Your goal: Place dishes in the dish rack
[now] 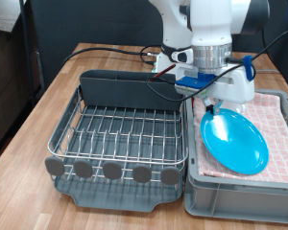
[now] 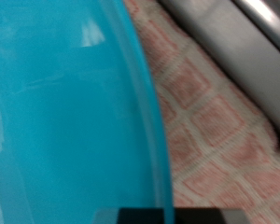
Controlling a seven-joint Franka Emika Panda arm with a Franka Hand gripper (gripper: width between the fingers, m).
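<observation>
The light-blue plate (image 1: 235, 141) stands tilted over the pink checked cloth (image 1: 283, 120) inside the grey crate (image 1: 235, 196), on the exterior view's right. My gripper (image 1: 213, 103) is at the plate's upper-left rim and appears closed on it. In the wrist view the plate (image 2: 65, 121) fills most of the picture and its rim runs down to a dark fingertip (image 2: 145, 217). The dish rack (image 1: 115, 132), with its grey cutlery trough (image 1: 125, 91) and round tabs (image 1: 110, 171), is empty on the exterior view's left. The wooden spoon and white mug are out of view.
The rack and crate stand side by side on a wooden table (image 1: 48, 96). Black cables (image 1: 115, 53) lie behind the rack. The crate's grey wall (image 2: 233, 42) shows beyond the cloth (image 2: 215, 131) in the wrist view.
</observation>
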